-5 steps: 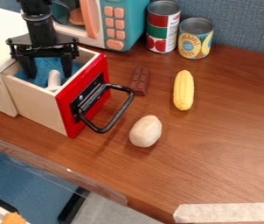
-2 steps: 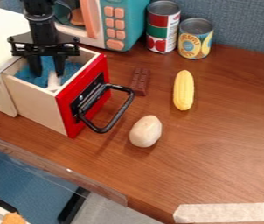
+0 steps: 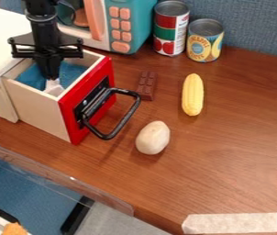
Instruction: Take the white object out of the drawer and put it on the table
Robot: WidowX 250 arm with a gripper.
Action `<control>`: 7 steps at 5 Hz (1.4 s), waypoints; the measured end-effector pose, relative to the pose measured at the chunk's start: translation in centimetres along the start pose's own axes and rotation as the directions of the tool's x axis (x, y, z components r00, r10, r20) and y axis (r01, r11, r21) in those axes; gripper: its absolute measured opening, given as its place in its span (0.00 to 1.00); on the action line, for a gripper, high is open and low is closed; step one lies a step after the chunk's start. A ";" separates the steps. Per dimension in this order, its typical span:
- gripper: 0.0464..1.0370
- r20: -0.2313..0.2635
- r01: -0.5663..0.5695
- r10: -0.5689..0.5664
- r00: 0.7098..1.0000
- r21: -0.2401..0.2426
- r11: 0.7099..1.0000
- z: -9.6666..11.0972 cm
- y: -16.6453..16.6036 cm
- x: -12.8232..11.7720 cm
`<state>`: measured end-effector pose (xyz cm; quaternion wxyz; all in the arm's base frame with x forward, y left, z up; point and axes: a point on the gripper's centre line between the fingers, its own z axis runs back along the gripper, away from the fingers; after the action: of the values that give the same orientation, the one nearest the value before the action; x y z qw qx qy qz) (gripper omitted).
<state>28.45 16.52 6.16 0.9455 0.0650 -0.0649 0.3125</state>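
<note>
Inside the open drawer (image 3: 36,110), at the upper left, the gripper (image 3: 51,77) hangs down with its fingers drawn together on the white object (image 3: 53,86). The lower part of the white object shows just below the fingertips, over the blue lining near the red front panel. Its upper part is hidden by the fingers. The brown wooden table (image 3: 227,160) spreads to the right of the drawer.
The black drawer handle (image 3: 127,120) juts out to the right. A chocolate bar (image 3: 146,85), yellow corn (image 3: 192,95) and a pale egg-shaped object (image 3: 152,137) lie on the table. Two cans (image 3: 171,28) (image 3: 204,40) and a toy microwave (image 3: 130,23) stand behind.
The gripper's fingers have gone from wide apart to closed on the white object. The arm has otherwise stayed nearly in place, and the drawer has not moved.
</note>
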 end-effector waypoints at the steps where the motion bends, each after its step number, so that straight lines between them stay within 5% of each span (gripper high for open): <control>1: 0.01 0.015 0.014 -0.013 1.000 -0.010 1.000 0.3 0.0 -0.3; 2: 0.15 0.004 0.027 -0.027 1.000 0.006 1.000 0.4 0.1 -1.1; 3: 0.40 0.019 0.043 -0.044 0.999 0.037 0.998 0.2 -0.1 -1.3; 4: 0.71 -0.022 0.036 -0.034 0.999 0.083 0.996 -1.9 -0.9 -3.0; 5: 0.92 0.002 0.001 -0.001 1.000 0.090 0.996 -1.9 -1.3 -3.0; 6: 0.91 0.008 -0.027 0.026 1.000 0.095 0.995 -2.0 -1.4 -3.1; 7: 0.62 0.014 -0.051 0.050 0.999 0.072 0.996 -1.8 -1.3 -3.4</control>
<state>26.71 13.80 3.71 0.9339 0.0995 -0.0609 0.3379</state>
